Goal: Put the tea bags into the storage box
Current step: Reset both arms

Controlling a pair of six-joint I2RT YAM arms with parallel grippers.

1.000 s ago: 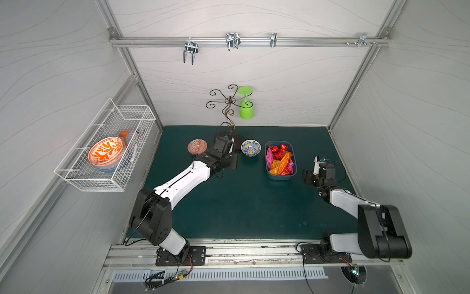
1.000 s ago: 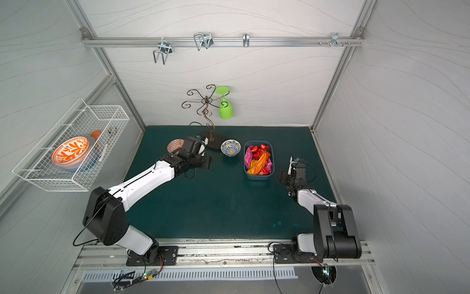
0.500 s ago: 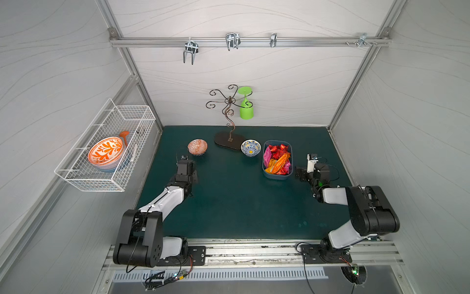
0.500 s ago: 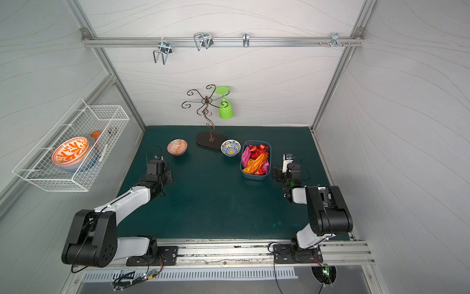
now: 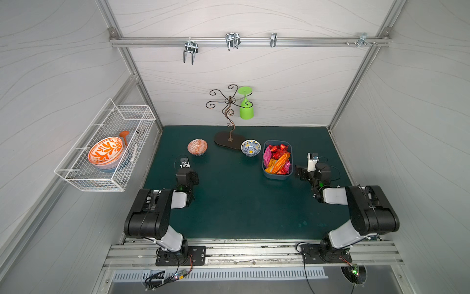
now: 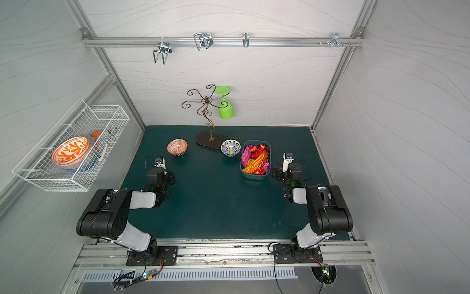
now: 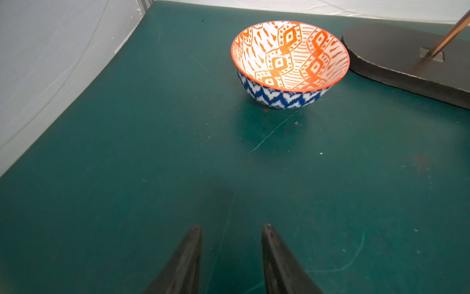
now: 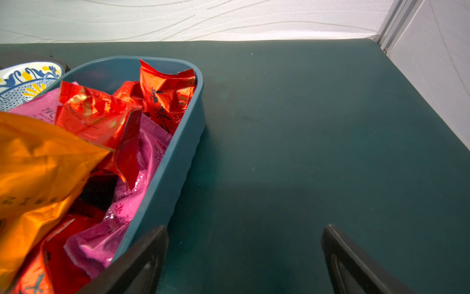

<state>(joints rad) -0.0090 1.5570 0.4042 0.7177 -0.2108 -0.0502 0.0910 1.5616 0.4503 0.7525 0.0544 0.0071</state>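
White walls [image 5: 279,76] enclose green mat [image 5: 241,203]; left claw [image 7: 231,226] narrowly parted, right claw [image 8: 245,226] wide, both empty.

1. I see the tea bags [image 8: 101,112] as crinkled, glossy foil.
2. The storage box [image 8: 175,157] looks like smooth, matt plastic.
3. My counter [image 7: 127,152] is matt, scuffed and finely scratched.
4. The orange bowl [image 7: 290,58] has a shiny glaze.

Storage box [image 5: 276,176]: dull blue tub with rounded corners and low walls, standing upright on the green mat [image 5: 229,203], right of centre. Tea bags [image 5: 277,159]: crinkled foil packets in red, magenta and orange, heaped inside it, overlapping, some reaching above the rim. The overlap appears to hide several, so no count can be given.
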